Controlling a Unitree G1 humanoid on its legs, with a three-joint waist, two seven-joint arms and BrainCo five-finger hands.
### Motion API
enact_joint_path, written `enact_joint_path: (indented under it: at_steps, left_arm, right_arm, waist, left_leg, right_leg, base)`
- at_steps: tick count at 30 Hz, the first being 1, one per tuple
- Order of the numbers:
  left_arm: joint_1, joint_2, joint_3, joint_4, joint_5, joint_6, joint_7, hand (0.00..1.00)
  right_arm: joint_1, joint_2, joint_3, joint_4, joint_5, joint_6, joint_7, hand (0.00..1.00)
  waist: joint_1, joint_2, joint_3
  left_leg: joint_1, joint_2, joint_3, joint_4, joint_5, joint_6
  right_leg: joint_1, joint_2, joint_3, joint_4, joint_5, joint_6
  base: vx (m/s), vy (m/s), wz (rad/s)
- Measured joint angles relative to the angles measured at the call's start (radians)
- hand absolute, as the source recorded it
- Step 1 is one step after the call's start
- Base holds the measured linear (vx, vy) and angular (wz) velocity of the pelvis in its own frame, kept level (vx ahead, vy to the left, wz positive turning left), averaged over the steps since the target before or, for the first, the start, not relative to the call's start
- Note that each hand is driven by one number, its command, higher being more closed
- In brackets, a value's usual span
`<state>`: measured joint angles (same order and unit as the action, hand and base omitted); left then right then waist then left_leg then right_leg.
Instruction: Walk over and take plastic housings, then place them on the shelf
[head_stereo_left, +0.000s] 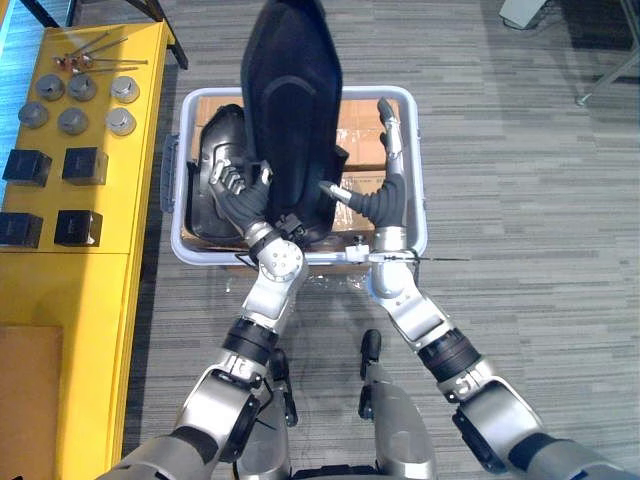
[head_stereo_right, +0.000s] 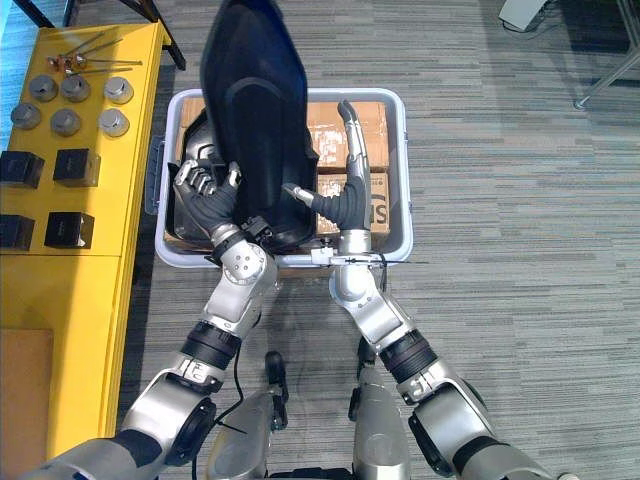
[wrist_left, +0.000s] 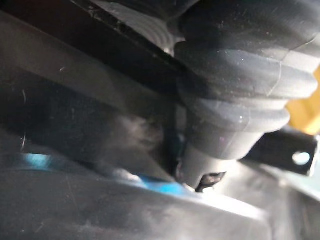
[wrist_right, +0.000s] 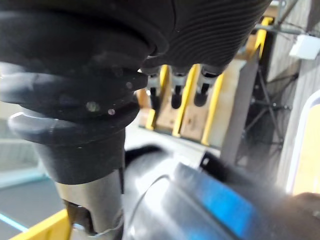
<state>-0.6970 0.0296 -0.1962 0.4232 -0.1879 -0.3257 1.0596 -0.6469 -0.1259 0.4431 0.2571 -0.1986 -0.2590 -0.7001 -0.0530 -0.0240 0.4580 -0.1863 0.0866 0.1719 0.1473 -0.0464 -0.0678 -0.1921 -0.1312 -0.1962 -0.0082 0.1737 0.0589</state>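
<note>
A large black plastic housing (head_stereo_left: 292, 110) stands upright between my two hands above a grey bin (head_stereo_left: 424, 215). My left hand (head_stereo_left: 232, 184) is at the housing's left edge with its fingers curled on it. My right hand (head_stereo_left: 386, 196) is on the right side; its fingers (head_stereo_left: 391, 132) point straight away from me and its thumb (head_stereo_left: 334, 191) rests against the housing. The right wrist view shows the glossy housing (wrist_right: 200, 200) beside the thumb. A second black housing (head_stereo_left: 212, 160) lies in the bin's left half, partly hidden by the lifted one.
Cardboard boxes (head_stereo_left: 365, 140) fill the bin's right half. A yellow shelf top (head_stereo_left: 70, 270) runs along the left, carrying round metal parts (head_stereo_left: 80, 103), black blocks (head_stereo_left: 55, 195) and tools (head_stereo_left: 90, 55). Grey striped floor surrounds the bin.
</note>
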Motion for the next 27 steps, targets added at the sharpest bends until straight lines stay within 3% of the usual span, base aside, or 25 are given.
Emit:
enact_joint_path:
  at_steps: [10, 15, 18, 20, 24, 27]
  left_arm:
    - [0.000, 0.000, 0.043, 0.027, 0.003, -0.033, 0.017, 1.00]
    - [0.001, 0.003, 0.067, 0.017, -0.002, -0.100, -0.023, 1.00]
    - [0.090, 0.014, 0.082, -0.170, -0.034, -0.159, -0.172, 1.00]
    - [0.153, 0.016, 0.085, -0.268, -0.039, -0.173, -0.238, 1.00]
    - [0.390, 0.041, 0.086, -0.476, -0.053, -0.195, -0.428, 1.00]
    - [0.494, 0.042, 0.095, -0.524, -0.105, -0.194, -0.525, 1.00]
  right_arm:
    - [0.001, 0.016, -0.002, 0.026, 0.000, 0.002, 0.002, 0.00]
    - [0.026, 0.021, -0.053, -0.002, 0.012, 0.001, 0.032, 0.00]
    - [0.152, 0.014, -0.139, -0.130, 0.136, -0.030, 0.116, 0.00]
    - [0.219, 0.002, -0.188, -0.153, 0.186, -0.050, 0.157, 0.00]
    - [0.424, -0.035, -0.306, -0.213, 0.307, -0.081, 0.275, 0.00]
    - [0.485, -0.043, -0.341, -0.215, 0.333, -0.087, 0.334, 0.00]
  waist:
    - [0.010, -0.001, -0.001]
    - [0.010, -0.008, -0.005]
    - [0.009, -0.016, -0.009]
    - [0.008, -0.016, -0.012]
    - [0.010, -0.012, -0.106]
    - [0.011, -0.006, -0.160]
  left_leg:
    - [-0.007, 0.000, 0.002, 0.002, 0.000, 0.000]
    - [-0.005, 0.000, 0.003, 0.002, 0.000, 0.000]
    - [0.014, -0.001, 0.003, -0.005, -0.001, 0.001]
    - [0.036, -0.002, 0.004, -0.007, -0.008, 0.003]
    - [0.075, -0.010, 0.004, -0.044, -0.013, 0.003]
    - [0.121, -0.013, 0.003, -0.077, -0.012, 0.002]
  right_leg:
    - [-0.016, 0.000, 0.006, 0.011, 0.000, 0.000]
    - [-0.015, 0.000, 0.007, 0.013, -0.001, 0.000]
    - [0.000, -0.001, 0.006, 0.014, -0.005, 0.000]
    - [0.022, -0.003, 0.003, 0.013, -0.013, 0.003]
    - [0.057, -0.007, -0.004, -0.008, -0.026, 0.011]
    - [0.105, -0.005, -0.022, -0.035, -0.027, 0.014]
  base:
    - [0.00, 0.001, -0.01]
    - [0.00, 0.000, 0.00]
    - [0.00, 0.000, 0.00]
    - [0.01, 0.004, 0.02]
    - [0.07, 0.017, 0.03]
    - [0.09, 0.003, 0.07]
